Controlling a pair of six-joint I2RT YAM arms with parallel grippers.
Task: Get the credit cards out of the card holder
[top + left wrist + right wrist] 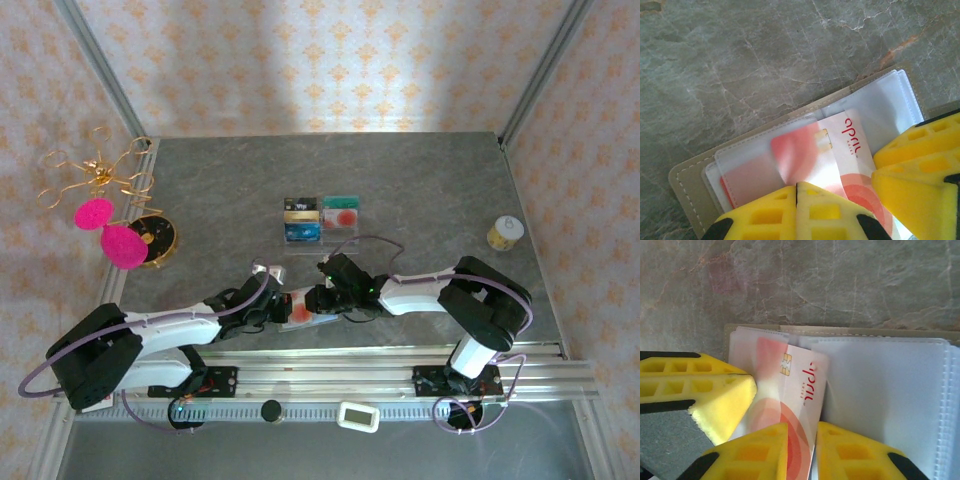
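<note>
The card holder (300,312) lies open near the table's front edge, with an olive-grey rim (690,180) and pale clear sleeves (880,385). A white credit card with red blotches (850,145) (802,382) sticks partway out of a sleeve. My left gripper (280,312) (797,186) is shut, its yellow tips together and resting on the sleeve over the card. My right gripper (322,298) (802,427) comes in from the other side; its fingers stand slightly apart, the card's edge in the gap between them. The left gripper's fingers (715,390) sit close beside it.
A clear acrylic tray (320,218) with several cards stands mid-table. A small yellow jar (505,233) is at the right. A gold wire stand with pink discs (105,215) and a round black-gold dish (155,238) are at the left. A metal rail (330,365) runs along the front.
</note>
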